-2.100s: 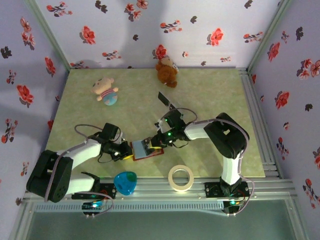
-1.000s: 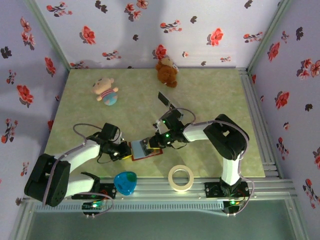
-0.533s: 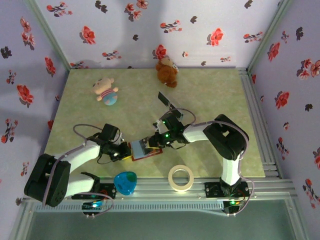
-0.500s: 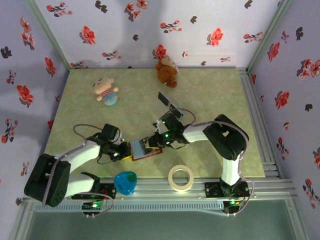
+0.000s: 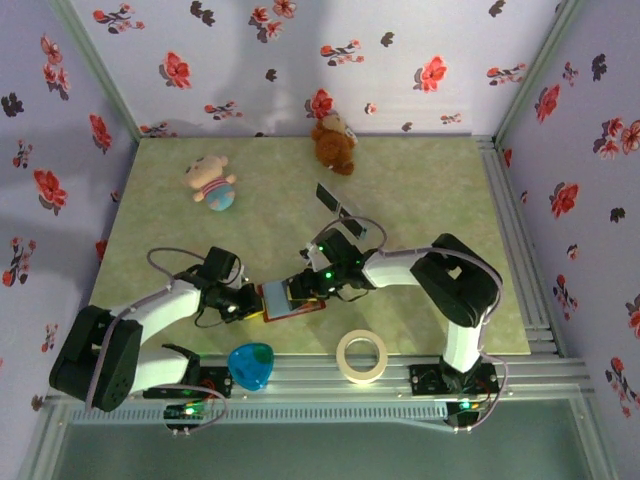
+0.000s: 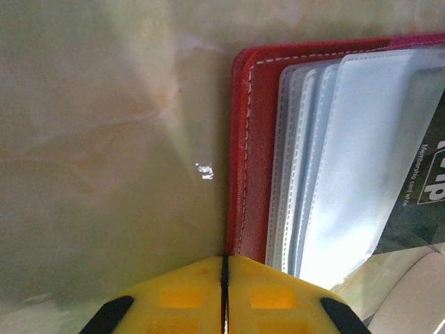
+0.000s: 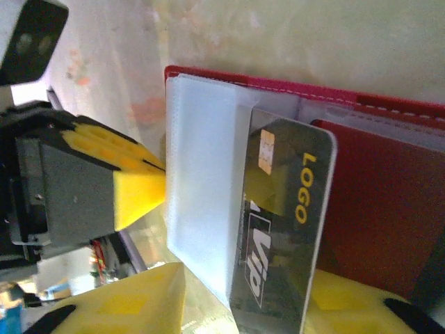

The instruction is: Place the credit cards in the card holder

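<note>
The card holder [image 5: 292, 300] [image 6: 245, 153] [image 7: 375, 202] is lying open and flat on the tabletop [image 5: 430, 180], near its front edge and between the two arms. Its red cover is facing down and its pale clear sleeves [image 6: 348, 160] [image 7: 201, 181] are fanning upward. A dark card [image 7: 288, 209] [image 6: 424, 195] printed with "LOGO" and "VIP" is sitting partway inside the top sleeve, with its other end sticking out toward the right wrist camera.

The right pincer [image 7: 243, 304] [image 5: 305, 288] is standing open. Its yellow fingers [image 7: 132, 299] are spreading to either side of the card's free end, and the left one is staying clear of the card.

The left pincer [image 6: 223, 292] [image 7: 156, 182] [image 5: 250, 305] is closed, its two yellow tips meeting along a thin seam and pressing against the holder's outer edge. Whether any of that edge is pinched between them cannot be told.

Farther back, another dark card [image 5: 327, 196] is resting on the tabletop. A blue heart-shaped object [image 5: 250, 365] and a roll of tape [image 5: 362, 356] are lying at the front rail. A small doll [image 5: 210, 182] and a brown plush bear [image 5: 332, 143] are sitting near the back wall.
</note>
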